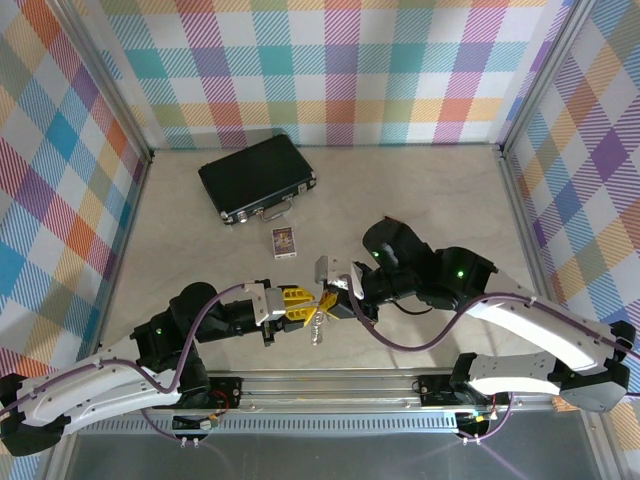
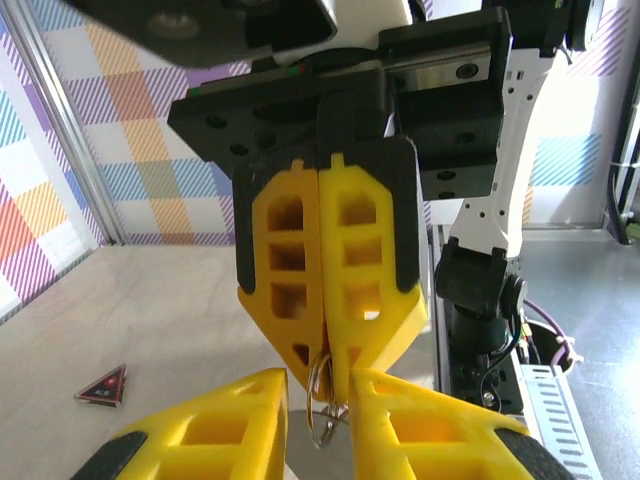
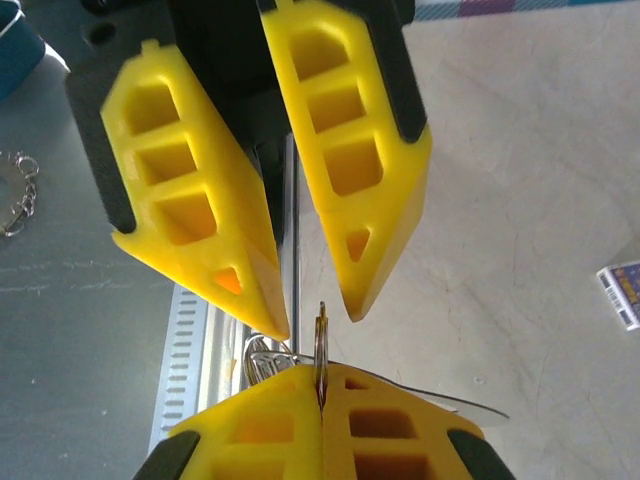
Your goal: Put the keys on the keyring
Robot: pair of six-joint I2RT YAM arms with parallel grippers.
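Note:
My right gripper (image 1: 332,293) (image 3: 320,375) is shut on the keyring (image 3: 321,335), a thin silvery loop held edge-on above the table's near edge. My left gripper (image 1: 300,302) (image 2: 318,385) faces it, open, with a yellow fingertip on either side of the ring's free edge (image 2: 322,412) and not touching it. Small silvery pieces (image 1: 317,328) hang below the ring. The red-tagged key is hidden.
A black case (image 1: 258,178) with a metal handle lies at the back left. A small card (image 1: 284,241) lies in front of it. A dark red triangular piece (image 2: 105,385) is on the table. A short chain (image 3: 15,190) lies on the grey ledge past the table's rail.

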